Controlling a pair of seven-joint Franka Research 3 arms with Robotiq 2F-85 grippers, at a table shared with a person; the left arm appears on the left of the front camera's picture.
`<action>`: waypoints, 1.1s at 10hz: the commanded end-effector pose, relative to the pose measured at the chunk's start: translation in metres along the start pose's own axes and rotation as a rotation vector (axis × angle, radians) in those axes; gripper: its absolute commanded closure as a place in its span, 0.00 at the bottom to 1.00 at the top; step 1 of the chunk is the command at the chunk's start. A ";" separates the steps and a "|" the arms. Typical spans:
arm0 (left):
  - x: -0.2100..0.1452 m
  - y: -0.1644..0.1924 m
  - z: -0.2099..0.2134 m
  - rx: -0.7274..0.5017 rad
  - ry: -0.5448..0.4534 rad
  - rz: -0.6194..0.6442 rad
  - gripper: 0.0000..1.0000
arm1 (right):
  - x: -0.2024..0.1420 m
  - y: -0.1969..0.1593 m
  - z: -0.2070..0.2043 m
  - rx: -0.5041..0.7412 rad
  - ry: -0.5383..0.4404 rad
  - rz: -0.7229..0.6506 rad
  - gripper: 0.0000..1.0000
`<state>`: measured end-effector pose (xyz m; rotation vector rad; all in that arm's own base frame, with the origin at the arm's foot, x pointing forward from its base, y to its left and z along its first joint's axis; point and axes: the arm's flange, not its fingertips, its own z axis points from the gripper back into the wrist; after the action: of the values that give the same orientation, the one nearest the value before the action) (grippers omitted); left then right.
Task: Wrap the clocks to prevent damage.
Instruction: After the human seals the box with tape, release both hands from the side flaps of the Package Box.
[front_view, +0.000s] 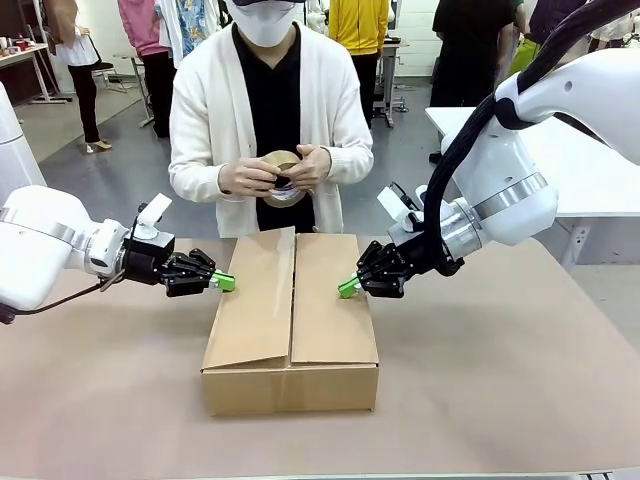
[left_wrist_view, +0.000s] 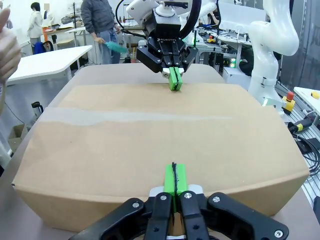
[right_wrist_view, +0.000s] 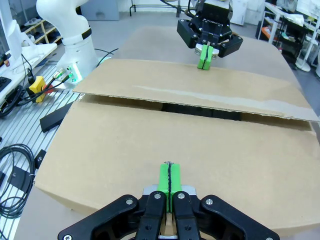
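One cardboard box (front_view: 290, 330) sits in the middle of the bench (front_view: 500, 380), its two top flaps folded down. The left flap (front_view: 255, 300) rides a little proud of the right flap (front_view: 330, 300), and the right wrist view shows a dark gap along the seam (right_wrist_view: 200, 109). The flaps hide what is inside, so the clocks are presumably in there, and their number cannot be told. The left claw (front_view: 224, 282) is clenched with its green pads pressed together and nothing between them, its tip at the box's left top edge. The right claw (front_view: 347, 288) is clenched and empty too, its tip at the right top edge. Both look to be resting on the flaps, though actual contact is hard to confirm. Across the bench one person holds a single roll of tape (front_view: 283, 178) in two hands (front_view: 250, 177), well above the box. The corrugated card should be stiff along its panels but springy at the flap folds, light in itself, and dry enough not to slip. Any clocks inside would be fragile, so the box calls for gentle downward pressure, not a squeeze. The best places to bear on it are the outer flap edges near the folds, leaving the seam free for tape.
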<state>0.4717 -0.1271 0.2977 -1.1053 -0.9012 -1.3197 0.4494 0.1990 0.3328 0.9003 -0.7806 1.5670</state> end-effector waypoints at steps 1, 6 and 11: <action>-0.003 0.000 -0.003 0.002 0.010 0.001 1.00 | -0.003 0.000 -0.002 -0.001 0.003 -0.006 0.99; -0.003 0.000 -0.003 0.002 0.010 0.001 1.00 | -0.003 0.000 -0.002 -0.001 0.003 -0.006 0.99; -0.003 0.000 -0.003 0.002 0.010 0.001 1.00 | -0.003 0.000 -0.002 -0.001 0.003 -0.006 0.99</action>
<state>0.4717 -0.1271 0.2977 -1.1053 -0.9012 -1.3197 0.4494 0.1990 0.3328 0.9003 -0.7806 1.5670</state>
